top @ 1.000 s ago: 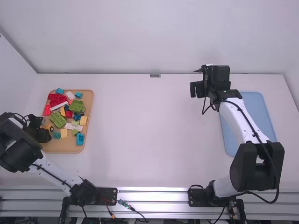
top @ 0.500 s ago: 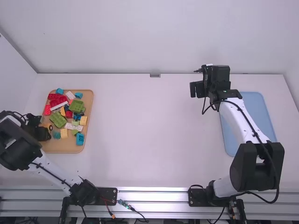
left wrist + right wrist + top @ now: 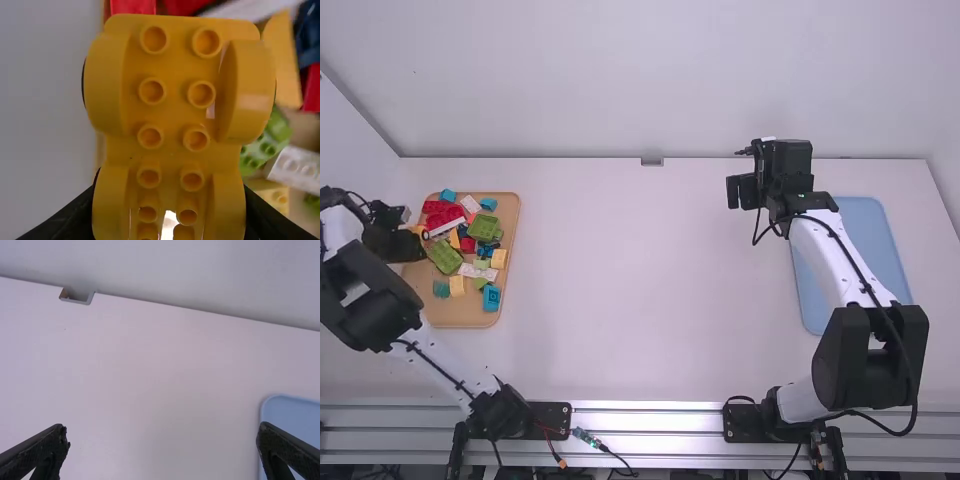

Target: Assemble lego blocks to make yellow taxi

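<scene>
My left gripper (image 3: 412, 244) is over the far-left edge of the tan tray (image 3: 468, 318), with a little of a yellow car base (image 3: 419, 231) showing beside it. The left wrist view has that yellow car base (image 3: 172, 115) large and close, studs and rounded wheel arches facing the camera, with my left gripper (image 3: 170, 200) shut on its sides. Loose blocks in red, green, blue, white and pale yellow lie in the tray. At the far right, my right gripper (image 3: 733, 191) stands above the table; in its wrist view the right gripper (image 3: 162, 432) is open with nothing between its fingers.
A light blue tray (image 3: 865, 250) lies at the right, partly beneath the right arm. The white table (image 3: 640, 280) spreads between the two trays, with a small grey bracket (image 3: 652, 162) at its back edge. The left wall stands close beside the left arm.
My left gripper has moved away from the high camera, along the left side of the tan tray, and the yellow piece at it has shifted the same way. The right arm has kept still.
</scene>
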### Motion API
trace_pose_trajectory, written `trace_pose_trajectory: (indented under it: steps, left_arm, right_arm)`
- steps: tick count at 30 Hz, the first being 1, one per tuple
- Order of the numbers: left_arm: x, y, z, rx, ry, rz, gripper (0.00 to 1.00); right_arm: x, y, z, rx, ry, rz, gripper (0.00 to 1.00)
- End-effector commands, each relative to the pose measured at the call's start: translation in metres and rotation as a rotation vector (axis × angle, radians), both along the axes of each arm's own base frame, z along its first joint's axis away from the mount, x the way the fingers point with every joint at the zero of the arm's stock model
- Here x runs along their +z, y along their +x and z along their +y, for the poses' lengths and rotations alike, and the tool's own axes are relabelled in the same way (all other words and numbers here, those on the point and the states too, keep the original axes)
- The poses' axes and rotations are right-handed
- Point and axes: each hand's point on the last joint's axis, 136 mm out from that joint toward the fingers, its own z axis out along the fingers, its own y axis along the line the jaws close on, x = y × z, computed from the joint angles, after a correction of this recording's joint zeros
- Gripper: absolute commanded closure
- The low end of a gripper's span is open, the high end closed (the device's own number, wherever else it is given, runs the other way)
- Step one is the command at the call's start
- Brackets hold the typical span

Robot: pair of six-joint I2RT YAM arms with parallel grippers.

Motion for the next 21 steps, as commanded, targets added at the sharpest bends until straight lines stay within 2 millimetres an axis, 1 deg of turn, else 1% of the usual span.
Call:
trace_pose_trajectory:
  steps: [1, 3, 5, 7, 8, 9, 11, 12, 13, 14, 16, 17, 18, 20, 21]
  left_arm:
    - [0.021, 0.028, -0.018, 0.015, 0.014, -0.060, 0.74]
    - [0.033, 0.052, -0.040, -0.046, 0.037, -0.110, 0.81]
    - [0.040, 0.065, -0.057, -0.081, 0.056, -0.134, 0.82]
    - [0.046, 0.078, -0.082, -0.138, 0.092, -0.145, 0.83]
    - [0.050, 0.084, -0.101, -0.181, 0.114, -0.146, 0.86]
    - [0.051, 0.087, -0.111, -0.206, 0.120, -0.149, 0.86]
    - [0.055, 0.094, -0.164, -0.335, 0.123, -0.158, 0.87]
    - [0.055, 0.094, -0.184, -0.384, 0.115, -0.158, 0.90]
    - [0.054, 0.094, -0.192, -0.401, 0.110, -0.157, 0.91]
    - [0.051, 0.094, -0.228, -0.490, 0.094, -0.153, 0.92]
    - [0.042, 0.091, -0.274, -0.607, 0.083, -0.130, 0.96]
    - [0.040, 0.091, -0.283, -0.632, 0.081, -0.127, 0.96]
    - [0.032, 0.087, -0.317, -0.718, 0.071, -0.110, 0.97]
    - [0.020, 0.075, -0.363, -0.831, 0.069, -0.076, 0.96]
    - [0.016, 0.070, -0.379, -0.873, 0.077, -0.064, 0.96]
  right_arm:
    - [0.009, 0.006, 0.001, 0.000, -0.003, -0.026, 0.01]
    - [0.009, 0.006, 0.001, 0.000, -0.003, -0.026, 0.00]
    - [0.010, 0.006, 0.000, -0.001, -0.003, -0.027, 0.01]
    - [0.009, 0.006, 0.000, -0.002, -0.003, -0.026, 0.01]
    - [0.009, 0.006, 0.000, -0.001, -0.003, -0.026, 0.01]
    - [0.009, 0.006, 0.000, -0.001, -0.003, -0.026, 0.01]
    - [0.009, 0.005, 0.001, 0.000, -0.003, -0.025, 0.01]
    - [0.009, 0.006, 0.001, 0.000, -0.003, -0.025, 0.00]
    - [0.009, 0.006, 0.001, -0.001, -0.003, -0.025, 0.01]
    - [0.009, 0.006, 0.000, -0.002, -0.003, -0.026, 0.01]
    - [0.009, 0.006, 0.000, -0.001, -0.003, -0.026, 0.01]
    - [0.009, 0.006, 0.000, -0.001, -0.003, -0.026, 0.01]
    - [0.009, 0.006, 0.000, -0.002, -0.003, -0.025, 0.01]
    - [0.009, 0.006, -0.001, -0.004, -0.003, -0.024, 0.01]
    - [0.009, 0.006, -0.003, -0.010, -0.003, -0.023, 0.01]
